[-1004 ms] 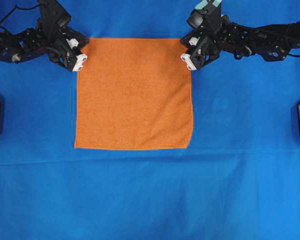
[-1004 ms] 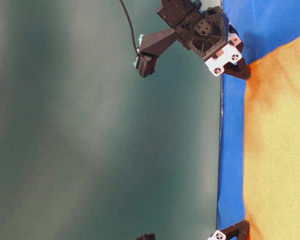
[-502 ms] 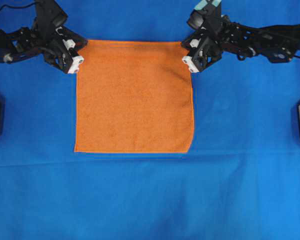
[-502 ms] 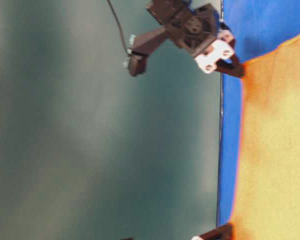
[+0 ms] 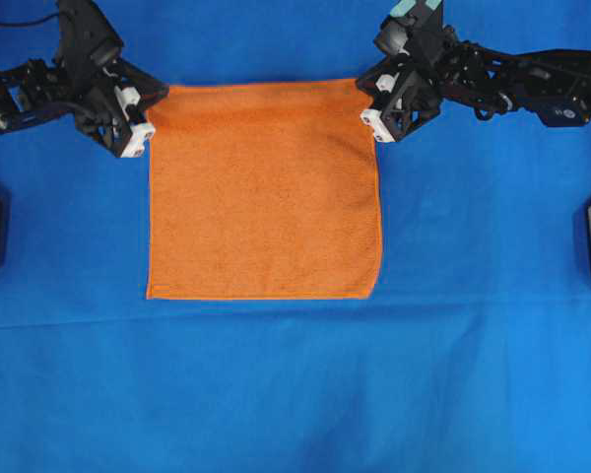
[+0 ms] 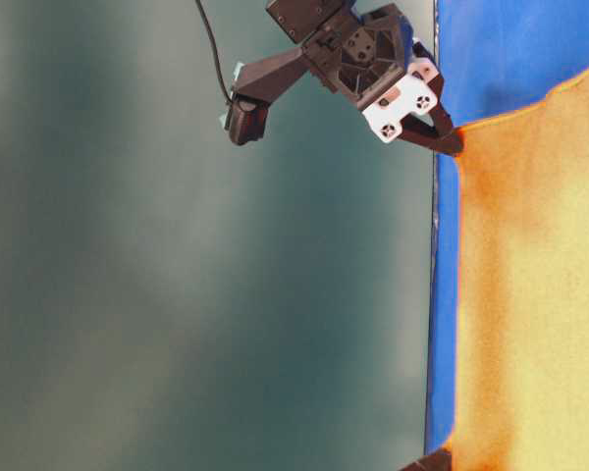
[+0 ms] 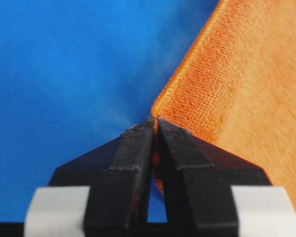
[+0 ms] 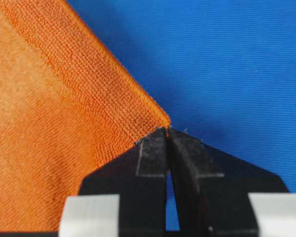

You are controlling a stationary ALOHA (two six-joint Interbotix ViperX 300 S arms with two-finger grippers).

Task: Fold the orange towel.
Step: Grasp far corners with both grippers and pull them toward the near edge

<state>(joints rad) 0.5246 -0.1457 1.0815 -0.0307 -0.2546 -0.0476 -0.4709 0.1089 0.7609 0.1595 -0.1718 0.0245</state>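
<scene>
I am pinching the towel by its two far corners, my left claw clamped tight on one and my right claw clamped tight on the other. The near hem is lying flat and straight on the blue cloth, towards the middle of the worktop. To fold well, I judge I should be carrying both corners at the same height and pace, keeping the far edge taut, and bringing it down square on the near hem. The towel is a soft, looped terry square with a thin stitched hem; the blue cloth under it is smooth and finely woven.
</scene>
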